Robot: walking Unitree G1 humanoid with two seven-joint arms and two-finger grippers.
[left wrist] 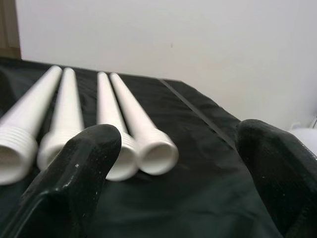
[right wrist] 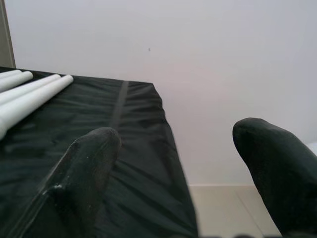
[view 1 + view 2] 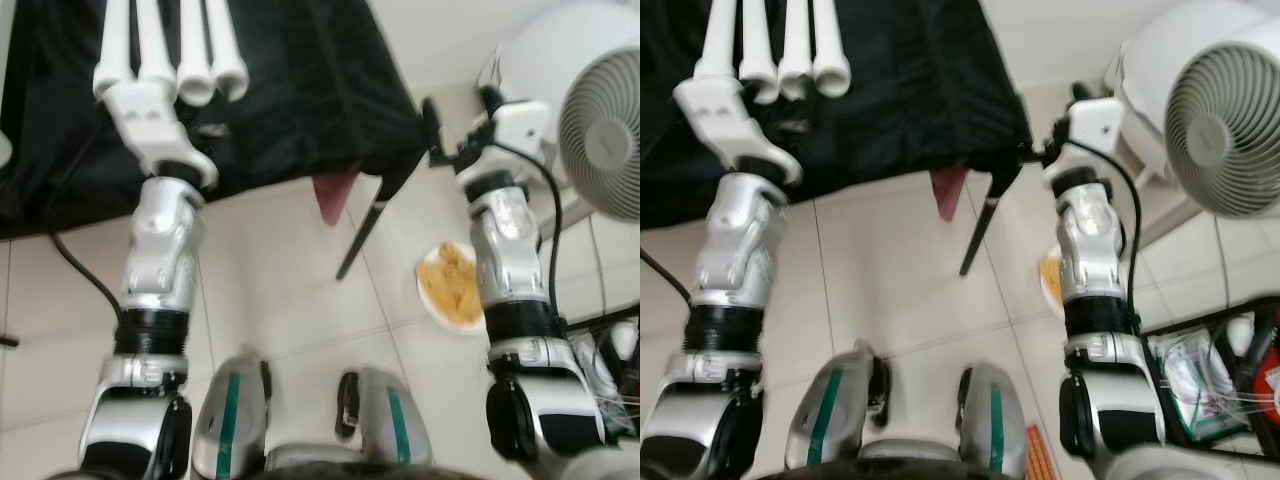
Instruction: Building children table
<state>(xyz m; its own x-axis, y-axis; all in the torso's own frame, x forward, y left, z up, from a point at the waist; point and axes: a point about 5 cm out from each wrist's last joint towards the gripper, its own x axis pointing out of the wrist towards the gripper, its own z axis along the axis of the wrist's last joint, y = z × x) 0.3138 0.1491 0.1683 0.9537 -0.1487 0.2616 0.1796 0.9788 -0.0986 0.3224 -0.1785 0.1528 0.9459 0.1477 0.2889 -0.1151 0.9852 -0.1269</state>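
Hovering wide-fingered at eleven o'clock, the left gripper (image 1: 173, 163) lines up on four white legs (image 3: 170, 60); the right gripper (image 2: 183, 168) waits open at two

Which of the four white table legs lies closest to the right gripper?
The outermost white leg on the robot's right side, at the end of the row, beside the bare black cloth.
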